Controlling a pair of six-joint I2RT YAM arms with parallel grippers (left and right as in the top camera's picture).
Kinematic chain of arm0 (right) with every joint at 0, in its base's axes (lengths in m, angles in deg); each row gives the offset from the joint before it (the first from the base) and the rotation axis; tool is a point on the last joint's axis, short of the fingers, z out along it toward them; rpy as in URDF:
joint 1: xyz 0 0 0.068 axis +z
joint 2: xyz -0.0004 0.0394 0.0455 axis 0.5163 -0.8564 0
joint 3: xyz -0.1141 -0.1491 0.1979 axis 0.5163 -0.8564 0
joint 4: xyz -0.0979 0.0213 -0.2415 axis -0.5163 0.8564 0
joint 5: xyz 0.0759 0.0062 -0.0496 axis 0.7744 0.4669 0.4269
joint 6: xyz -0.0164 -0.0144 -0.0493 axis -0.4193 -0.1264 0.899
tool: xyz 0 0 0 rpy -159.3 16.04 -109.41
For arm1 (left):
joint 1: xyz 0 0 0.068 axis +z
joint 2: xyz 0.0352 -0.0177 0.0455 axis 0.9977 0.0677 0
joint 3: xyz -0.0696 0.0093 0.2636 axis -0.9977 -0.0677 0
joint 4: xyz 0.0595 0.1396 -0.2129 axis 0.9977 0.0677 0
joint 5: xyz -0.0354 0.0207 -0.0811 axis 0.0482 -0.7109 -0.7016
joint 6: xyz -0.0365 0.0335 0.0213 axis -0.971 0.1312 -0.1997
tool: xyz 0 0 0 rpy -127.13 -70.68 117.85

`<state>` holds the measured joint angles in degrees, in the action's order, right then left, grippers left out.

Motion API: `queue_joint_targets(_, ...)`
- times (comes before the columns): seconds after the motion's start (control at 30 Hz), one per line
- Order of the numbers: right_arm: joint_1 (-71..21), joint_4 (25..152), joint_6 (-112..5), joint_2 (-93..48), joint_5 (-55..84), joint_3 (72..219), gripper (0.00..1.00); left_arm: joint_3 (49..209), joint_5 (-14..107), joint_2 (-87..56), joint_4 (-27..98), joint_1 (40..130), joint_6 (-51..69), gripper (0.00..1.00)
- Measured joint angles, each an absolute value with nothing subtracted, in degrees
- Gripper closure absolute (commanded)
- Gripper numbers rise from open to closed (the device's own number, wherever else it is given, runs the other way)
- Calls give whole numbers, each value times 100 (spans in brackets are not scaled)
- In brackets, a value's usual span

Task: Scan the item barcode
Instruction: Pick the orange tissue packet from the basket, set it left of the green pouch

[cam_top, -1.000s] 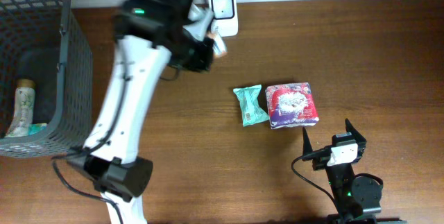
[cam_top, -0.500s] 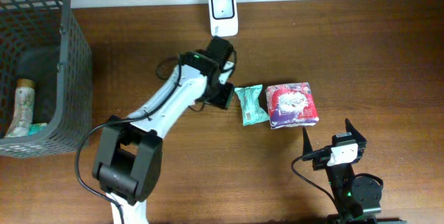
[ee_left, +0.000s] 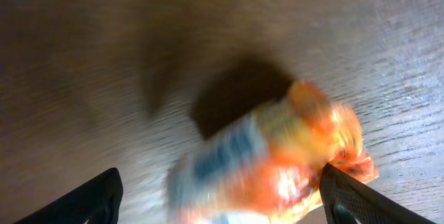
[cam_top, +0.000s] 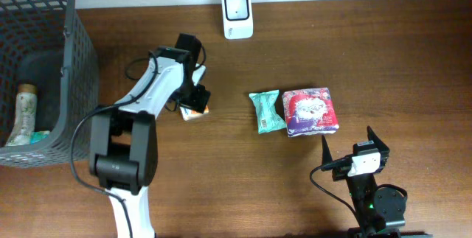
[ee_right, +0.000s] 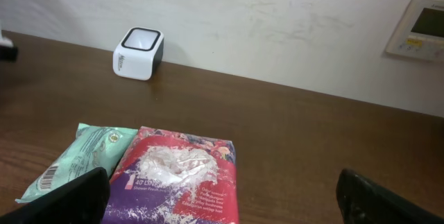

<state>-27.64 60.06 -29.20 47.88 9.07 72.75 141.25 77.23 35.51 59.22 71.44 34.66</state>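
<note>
I read "40 UN…" on purple pack [ee_right: 177, 175], barcode on green packet [ee_right: 80, 158]. Left gripper [ee_left: 218, 189] fingers wide, blurred orange packet [ee_left: 277, 161] between; right gripper [ee_right: 222, 186] wide, empty.

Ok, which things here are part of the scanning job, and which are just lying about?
In the job:
- scanner
- orange snack packet
- left end effector, open over the packet

Lying about:
- green packet
- red-purple pack
- basket with bottle
</note>
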Motion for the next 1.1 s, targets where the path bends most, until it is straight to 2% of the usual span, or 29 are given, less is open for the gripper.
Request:
queue_joint_targets(0.03, -2764, 6006, -2918, 4788, 907, 7275, 1, 14128, 7367, 3691, 5974, 7148, 3680, 23)
queue_joint_targets(0.1, -2764, 6006, -2920, 4788, 907, 7277, 1, 14149, 7035, 3811, 6079, 7151, 3872, 27)
queue_joint_targets(0.23, -2764, 6006, -2920, 4788, 907, 7275, 1, 14156, 5479, 3881, 6792, 7133, 3953, 44)
queue_joint_targets(0.27, -2764, 6006, -2920, 4788, 907, 7275, 1, 14154, 5192, 3905, 6809, 7129, 3888, 50)
queue_joint_targets(0.3, -2764, 6006, -2918, 4788, 907, 7277, 1, 14152, 4917, 3929, 6809, 7129, 3791, 66)
queue_joint_targets(0.33, -2764, 6006, -2920, 4788, 907, 7277, 1, 14154, 4648, 3929, 6809, 7129, 3636, 73)
queue_joint_targets(0.4, -2764, 6006, -2922, 4788, 907, 7275, 1, 14200, 4475, 3931, 6731, 7129, 3249, 81)
queue_joint_targets(0.47, -2764, 6006, -2918, 4788, 907, 7275, 1, 14257, 4405, 3931, 6508, 7107, 2941, 82)
queue_joint_targets(0.53, -2764, 6006, -2920, 4788, 907, 7275, 1, 14263, 4277, 3931, 6252, 6974, 2635, 64)
queue_joint_targets(0.6, -2764, 6006, -2920, 4788, 907, 7275, 1, 14268, 3986, 3931, 5953, 6729, 2467, 59)
queue_joint_targets(0.63, -2764, 6006, -2918, 4788, 907, 7275, 1, 14281, 3861, 3931, 5789, 6565, 2380, 52)
queue_joint_targets(0.67, -2764, 6006, -2920, 4788, 907, 7277, 1, 14289, 3745, 3931, 5546, 6349, 2218, 38)
queue_joint_targets(0.7, -2764, 6006, -2918, 4788, 907, 7277, 1, 14296, 3682, 3931, 5456, 6204, 2082, 14)
queue_joint_targets(0.77, -2764, 6006, -2920, 4788, 907, 7275, 1, 14464, 3638, 3933, 5566, 6143, 1945, 4)
queue_joint_targets(0.8, -2764, 6006, -2918, 4788, 907, 7275, 1, 14685, 3640, 3938, 5723, 6150, 1896, 5)
queue_joint_targets(0.87, -2764, 6006, -2918, 4788, 907, 7277, 1, 15415, 3846, 3994, 6381, 6215, 1870, 15)
queue_joint_targets(0.9, -2764, 6006, -2922, 4788, 907, 7277, 1, 15822, 4051, 4023, 6755, 6259, 1868, 28)
queue_joint_targets(0.93, -2764, 6006, -2915, 4788, 907, 7275, 1, 16267, 4307, 4023, 7059, 6322, 1877, 58)
queue_joint_targets(0.97, -2764, 6006, -2920, 4788, 909, 7275, 1, 16628, 4510, 4021, 7216, 6377, 1870, 80)
queue_joint_targets(1.0, -2764, 6006, -2913, 4788, 907, 7275, 1, 16785, 4646, 4021, 7260, 6392, 1866, 95)
queue_joint_targets(1.03, -2764, 6006, -2922, 4788, 909, 7277, 1, 16796, 4718, 4023, 7279, 6373, 1866, 100)
queue_joint_targets(1.1, -2764, 6006, -2918, 4788, 907, 7275, 1, 16722, 4836, 4034, 7306, 6174, 1862, 100)
